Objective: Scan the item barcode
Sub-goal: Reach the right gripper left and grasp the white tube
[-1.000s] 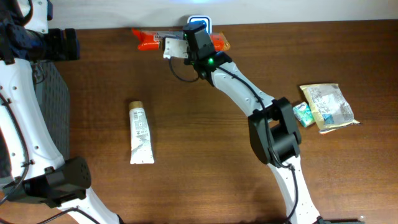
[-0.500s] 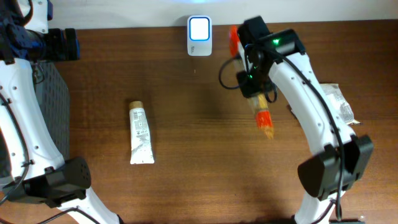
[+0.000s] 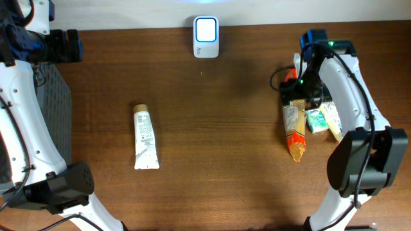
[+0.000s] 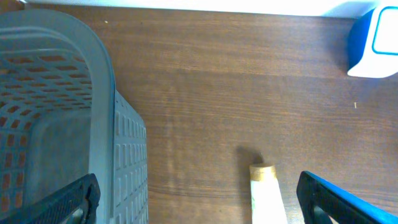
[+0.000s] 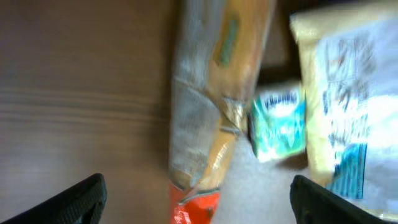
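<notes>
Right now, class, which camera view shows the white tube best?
The overhead view. There the whole white tube lies in plain sight, from cap to crimped end. The left wrist view catches only its capped end at the bottom edge of the picture. The right wrist view does not show it at all.

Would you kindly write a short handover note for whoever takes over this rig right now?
Left end effector: open, empty, by the grey basket.
Right end effector: open, above the orange packet it has released.
Scanner: far edge, centre. Orange packet lies by the teal packet and beige packet, right side; white tube left of centre.
Done: orange packet shown to the scanner a second ago, then set down.
Left: the white tube, probably.
</notes>
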Controlling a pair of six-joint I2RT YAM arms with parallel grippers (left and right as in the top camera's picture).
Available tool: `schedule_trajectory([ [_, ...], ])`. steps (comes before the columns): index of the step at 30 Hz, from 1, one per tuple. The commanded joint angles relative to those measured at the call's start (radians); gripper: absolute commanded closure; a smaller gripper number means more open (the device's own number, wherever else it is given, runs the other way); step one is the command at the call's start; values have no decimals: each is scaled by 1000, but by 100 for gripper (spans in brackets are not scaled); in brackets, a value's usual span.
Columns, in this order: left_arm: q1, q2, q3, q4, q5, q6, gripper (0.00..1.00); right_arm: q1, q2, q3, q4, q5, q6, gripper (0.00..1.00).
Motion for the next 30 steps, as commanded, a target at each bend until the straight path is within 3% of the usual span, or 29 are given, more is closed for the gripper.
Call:
schedule_trajectory([
  [1,1,-2,4,1,7,16,1,83,-28,108,61,-332,-19,2],
  [3,1,-2,4,1,7,16,1,181,-21,91,212,-506,49,1],
  [8,1,-2,4,1,7,16,1,448,90,63,545,-512,313,1],
  [11,1,-2,4,1,7,16,1,595,201,63,689,-507,381,13],
  [14,1,-2,4,1,7,16,1,682,304,63,761,-507,407,21],
  [20,1,-2,4,1,7,16,1,773,394,63,748,-508,407,35],
  [23,1,-2,4,1,7,16,1,772,411,63,756,-531,407,48],
  [25,1,-2,4,1,7,16,1,775,424,63,768,-539,407,49],
  [28,1,-2,4,1,7,16,1,768,445,63,790,-590,407,64],
  [30,1,-2,4,1,8,16,1,757,455,63,795,-622,406,83],
])
